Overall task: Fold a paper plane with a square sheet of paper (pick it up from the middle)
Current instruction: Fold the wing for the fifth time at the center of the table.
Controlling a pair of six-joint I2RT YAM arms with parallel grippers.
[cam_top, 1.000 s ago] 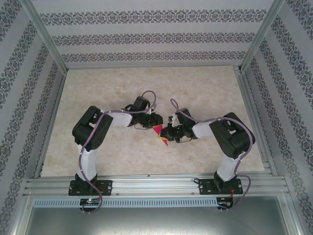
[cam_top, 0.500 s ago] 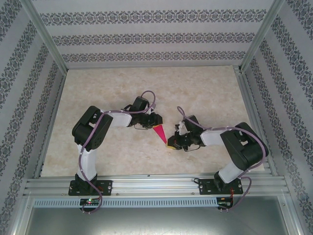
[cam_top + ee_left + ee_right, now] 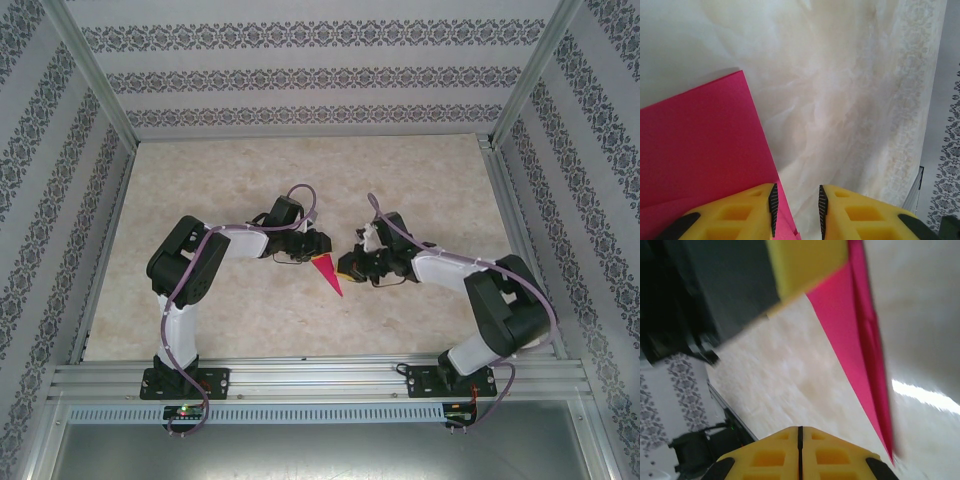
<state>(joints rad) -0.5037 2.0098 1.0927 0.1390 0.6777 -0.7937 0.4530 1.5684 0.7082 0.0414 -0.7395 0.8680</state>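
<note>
right gripper [image 3: 347,268] has come back up and left from its lower spot of half a second ago. it now sits just right of the paper plane [image 3: 328,273], with a small gap between them in the top view. right elbow has swung further out to the right. a second ago this gripper was right on the paper. left gripper [image 3: 319,250] and its arm are in the same place throughout, and the paper plane has not shifted in the last half second.

paper plane look: magenta-pink, slim dart, long sharp point aimed near-right, wide end under the left gripper. it is near the centre of the pale marbled table [image 3: 250,180], between the two grippers. cannot tell if it lies flat or is slightly raised.

left wrist view: paper plane [image 3: 700,150] is a smooth pink face with one straight clean edge running diagonally in under a yellow finger [image 3: 735,217]. a thin pink sliver shows in the gap.

right wrist view: paper plane [image 3: 850,345] tapers to its point, with a darker folded band along one long edge. its wide end is tucked beneath the left gripper's yellow finger [image 3: 805,265].

left gripper [image 3: 796,192]: fingers a narrow gap apart, table visible between the pads. one finger is over the paper; cannot tell if it presses down.

right gripper [image 3: 800,432]: fingers fully together, holding nothing.
</note>
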